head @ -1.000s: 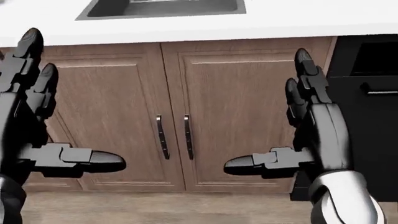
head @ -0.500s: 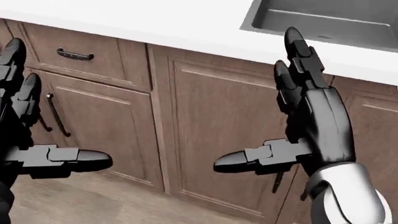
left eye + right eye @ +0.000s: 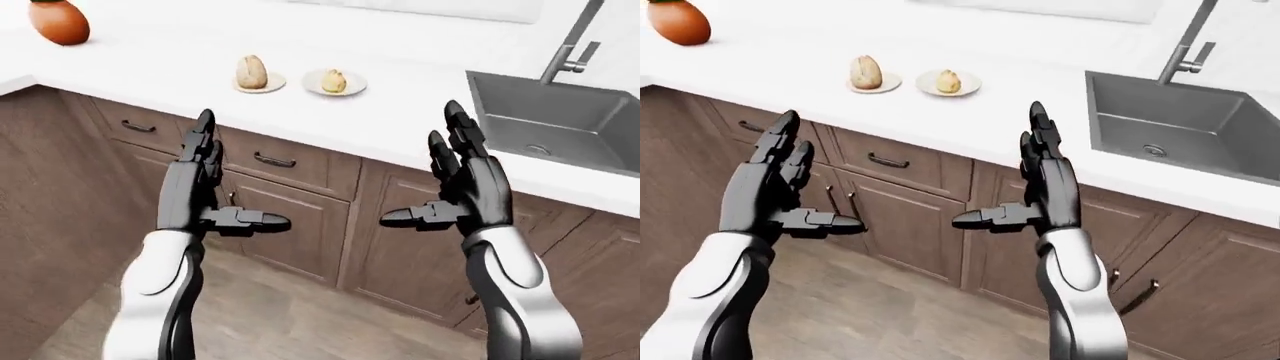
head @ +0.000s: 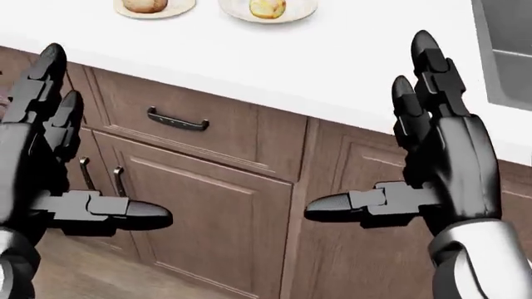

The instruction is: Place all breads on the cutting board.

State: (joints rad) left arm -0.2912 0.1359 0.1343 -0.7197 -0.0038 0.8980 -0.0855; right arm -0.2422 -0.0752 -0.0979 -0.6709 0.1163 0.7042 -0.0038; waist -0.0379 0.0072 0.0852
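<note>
Two breads lie on the white counter (image 3: 330,112), each on its own small plate: a tan oval loaf (image 3: 251,72) on the left and a paler yellowish roll (image 3: 334,81) just right of it. The head view catches them at its top edge as the loaf (image 4: 145,5) and the roll (image 4: 267,7). My left hand (image 3: 205,187) and right hand (image 3: 450,184) are raised below the counter edge, fingers spread, both open and holding nothing. No cutting board is in view.
A steel sink (image 3: 560,124) with a tap (image 3: 572,45) is set in the counter at right. An orange-brown round object (image 3: 58,21) stands at the top left. Wooden drawers and cabinet doors (image 3: 285,217) run under the counter, above a wood floor (image 3: 260,315).
The camera has swung left along the counter: the sink has slid off to the right and the two plated breads have come into view. My hands keep the same open pose.
</note>
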